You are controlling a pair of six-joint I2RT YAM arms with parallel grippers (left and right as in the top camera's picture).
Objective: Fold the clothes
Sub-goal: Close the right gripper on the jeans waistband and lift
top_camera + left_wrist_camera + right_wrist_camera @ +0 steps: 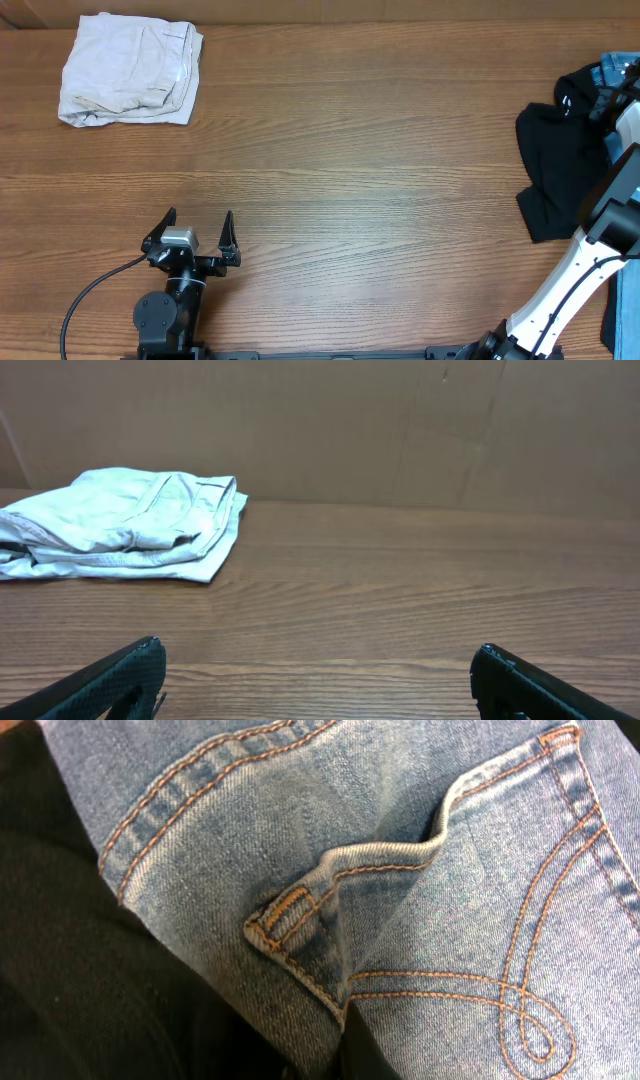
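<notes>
The light-blue jeans fill the right wrist view, showing a stitched back pocket and a double-stitched seam. A fold of the denim is pinched at the bottom of that view, where my right gripper is shut on it. From overhead the jeans peek out at the far right edge, beside the black garment heaped under my right arm. The off-white garment lies folded at the far left. My left gripper stands open near the front edge, with only bare table between its fingers.
The wooden table runs between the two piles. A cardboard wall stands behind the table. More blue cloth shows at the front right corner, next to the right arm's white link.
</notes>
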